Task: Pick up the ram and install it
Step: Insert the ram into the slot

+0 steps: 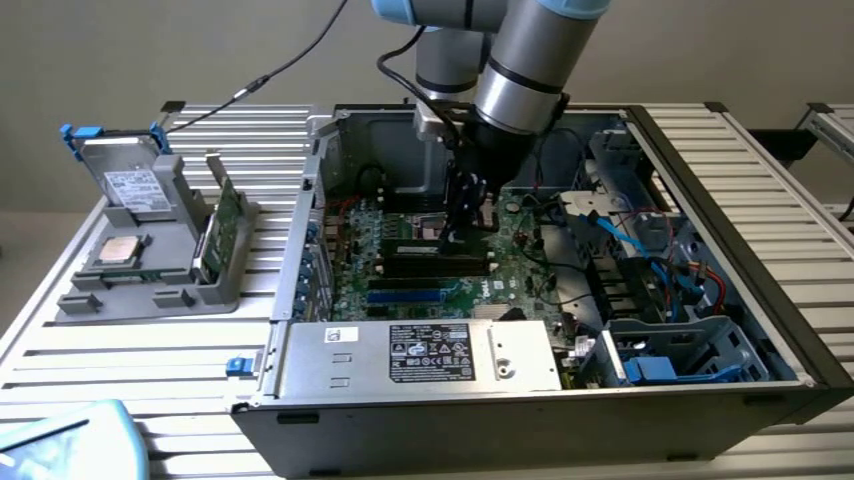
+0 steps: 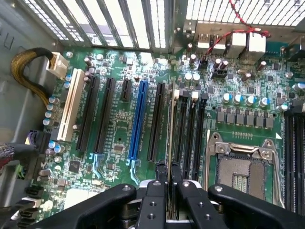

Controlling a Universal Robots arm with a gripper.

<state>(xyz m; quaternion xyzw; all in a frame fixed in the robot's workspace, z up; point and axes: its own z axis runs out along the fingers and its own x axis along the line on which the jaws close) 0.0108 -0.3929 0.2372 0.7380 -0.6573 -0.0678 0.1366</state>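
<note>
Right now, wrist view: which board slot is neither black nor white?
The blue slot, the lone coloured one, with black slots on both sides; the white slot ends the row, by the yellow cable bundle.

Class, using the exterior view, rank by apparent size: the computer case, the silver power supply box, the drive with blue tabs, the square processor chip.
1. computer case
2. power supply box
3. drive with blue tabs
4. processor chip
The drive sits farther back, but each gap is plain.
</note>
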